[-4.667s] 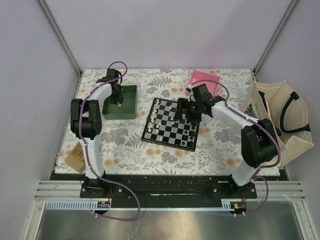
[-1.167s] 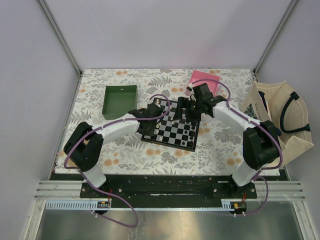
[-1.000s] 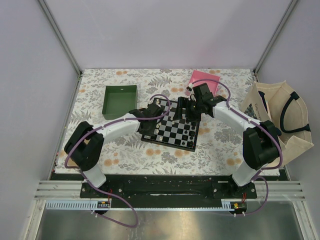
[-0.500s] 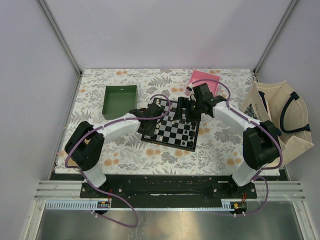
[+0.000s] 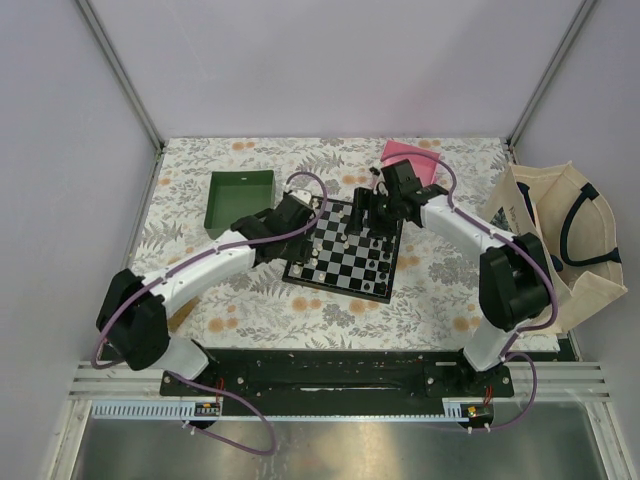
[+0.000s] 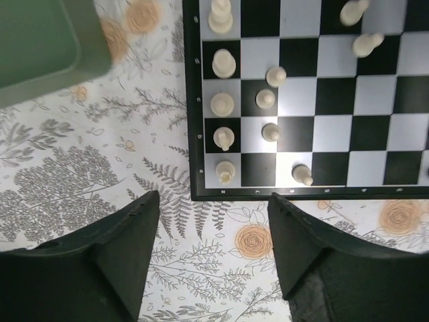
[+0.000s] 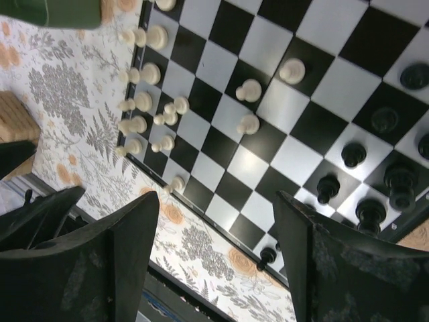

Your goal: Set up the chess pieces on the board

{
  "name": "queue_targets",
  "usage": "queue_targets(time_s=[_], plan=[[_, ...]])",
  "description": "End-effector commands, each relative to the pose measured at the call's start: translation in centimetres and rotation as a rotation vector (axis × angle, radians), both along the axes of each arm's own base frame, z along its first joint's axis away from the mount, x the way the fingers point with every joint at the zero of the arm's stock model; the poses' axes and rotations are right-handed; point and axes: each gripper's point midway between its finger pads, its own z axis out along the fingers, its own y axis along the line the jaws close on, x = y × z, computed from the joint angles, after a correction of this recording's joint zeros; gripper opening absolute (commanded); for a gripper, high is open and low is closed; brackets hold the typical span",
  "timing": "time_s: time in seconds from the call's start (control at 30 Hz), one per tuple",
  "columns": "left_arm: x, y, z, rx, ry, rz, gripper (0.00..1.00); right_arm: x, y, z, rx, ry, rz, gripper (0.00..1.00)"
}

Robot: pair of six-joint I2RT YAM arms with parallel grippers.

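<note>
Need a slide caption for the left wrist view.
Open left gripper just off the board edge, white pieces lined along it.

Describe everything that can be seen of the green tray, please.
The green tray is square and open-topped, with low upright walls and rounded corners; it looks like matte plastic. From above its inside looks bare. It lies flat on the floral table, left of the board and apart from it. Nothing visibly touches it.
</note>
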Motion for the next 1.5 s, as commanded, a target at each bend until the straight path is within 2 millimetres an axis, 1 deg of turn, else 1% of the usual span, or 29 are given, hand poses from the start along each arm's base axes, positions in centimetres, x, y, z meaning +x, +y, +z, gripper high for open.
queue_targets(time_s=[0.0,0.1,0.13,0.17,0.2,0.23,0.27,0.33,0.4,0.43,0.47,0.5,0.57,0.67,0.7,0.77,0.8,1.07,1.13,1.2,1.47], plan=[[1.6,1.7,5.2,-0.041,-0.137,0.039,0.73,3.0,1.0,1.9,-0.032,-0.079,0.001,0.76],[1.6,3.8,6.3,-0.068,-0.150,0.073,0.80,4.5,1.1,1.3,-0.140,-0.102,0.005,0.75],[1.6,4.6,6.6,-0.075,-0.156,0.088,0.84,5.1,1.2,1.0,-0.173,-0.107,0.009,0.75],[1.5,5.3,6.9,-0.080,-0.161,0.098,0.97,5.6,1.5,1.0,-0.193,-0.116,0.014,0.73],[1.4,6.1,7.2,-0.081,-0.165,0.109,0.99,6.2,1.5,0.6,-0.225,-0.121,0.014,0.71],[1.4,7.2,7.7,-0.081,-0.175,0.129,0.99,6.7,1.6,0.5,-0.250,-0.133,0.011,0.69],[1.3,7.9,7.7,-0.074,-0.173,0.139,0.99,7.3,1.9,0.5,-0.268,-0.143,0.011,0.68],[0.9,9.2,8.1,-0.078,-0.180,0.150,0.99,7.9,2.4,-0.3,-0.300,-0.139,0.018,0.67],[0.5,10.4,7.9,-0.086,-0.178,0.166,0.99,8.5,2.8,-1.3,-0.331,-0.133,0.023,0.65],[0.3,11.1,7.7,-0.089,-0.173,0.177,0.99,8.8,3.1,-1.4,-0.342,-0.138,0.025,0.64],[0.3,11.6,7.7,-0.093,-0.177,0.190,0.99,8.8,3.3,-1.9,-0.358,-0.128,0.035,0.63],[0.1,12.0,7.5,-0.094,-0.176,0.196,0.99,9.1,3.5,-2.1,-0.371,-0.134,0.036,0.60],[0.0,12.9,7.2,-0.099,-0.178,0.210,0.99,9.6,3.5,-3.1,-0.404,-0.135,0.031,0.58],[-0.1,13.3,6.9,-0.108,-0.177,0.222,0.99,10.3,3.7,-3.4,-0.418,-0.137,0.031,0.53],[0.0,13.1,7.0,-0.119,-0.179,0.215,0.99,10.5,3.8,-3.5,-0.423,-0.138,0.030,0.53],[0.0,12.9,6.9,-0.129,-0.182,0.216,0.99,11.0,4.0,-3.7,-0.428,-0.138,0.031,0.47],[0.0,13.0,7.0,-0.129,-0.184,0.218,0.99,11.3,4.1,-3.7,-0.431,-0.140,0.031,0.46],[-0.1,13.4,7.2,-0.115,-0.202,0.232,0.99,12.3,5.1,-5.1,-0.454,-0.119,0.050,0.44],[-0.1,13.5,7.2,-0.111,-0.202,0.235,0.99,12.5,5.1,-5.6,-0.463,-0.112,0.051,0.42],[-0.1,13.6,7.1,-0.108,-0.202,0.236,0.99,12.6,5.0,-5.8,-0.474,-0.109,0.051,0.38],[-0.1,13.6,6.8,-0.102,-0.192,0.235,0.99,12.6,4.8,-6.0,-0.486,-0.107,0.055,0.37]])
